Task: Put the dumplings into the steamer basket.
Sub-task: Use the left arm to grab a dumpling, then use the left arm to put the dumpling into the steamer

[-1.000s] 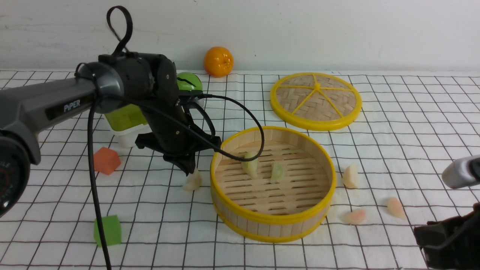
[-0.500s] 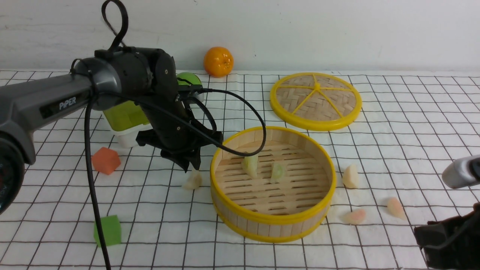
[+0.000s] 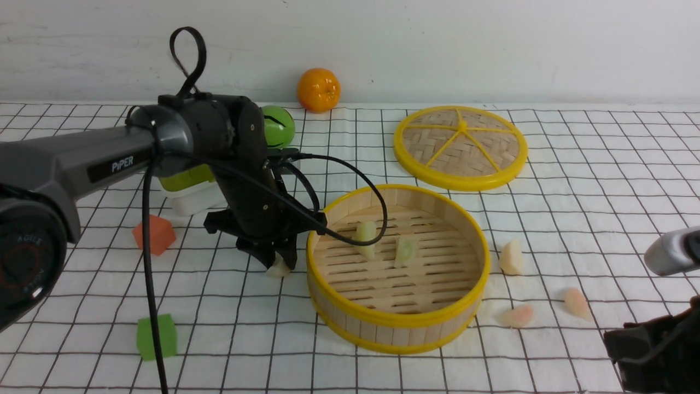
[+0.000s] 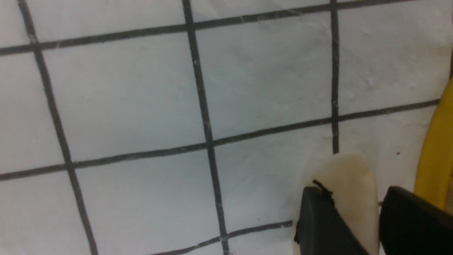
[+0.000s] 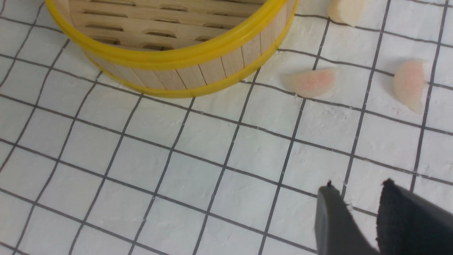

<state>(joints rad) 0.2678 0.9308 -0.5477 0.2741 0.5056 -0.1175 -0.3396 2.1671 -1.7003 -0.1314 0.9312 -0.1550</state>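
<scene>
Surface: white gridded cloth (image 3: 601,164)
Nearby: steamer basket (image 3: 396,323) beside my left gripper (image 3: 280,264)
Jaws: mine pinch cream dumpling (image 4: 354,187); right gripper (image 5: 361,212) narrowly parted, empty

The front view looks forward from between the two arms, low and slightly downward across the checked cloth (image 3: 574,180) to the white wall. The left wrist view sits very close, facing down onto the cloth beside the steamer basket (image 4: 433,152) — only its yellow rim shows. The right wrist view looks down from higher, sharing the steamer basket and two pink dumplings (image 5: 311,82) with the front view.
</scene>
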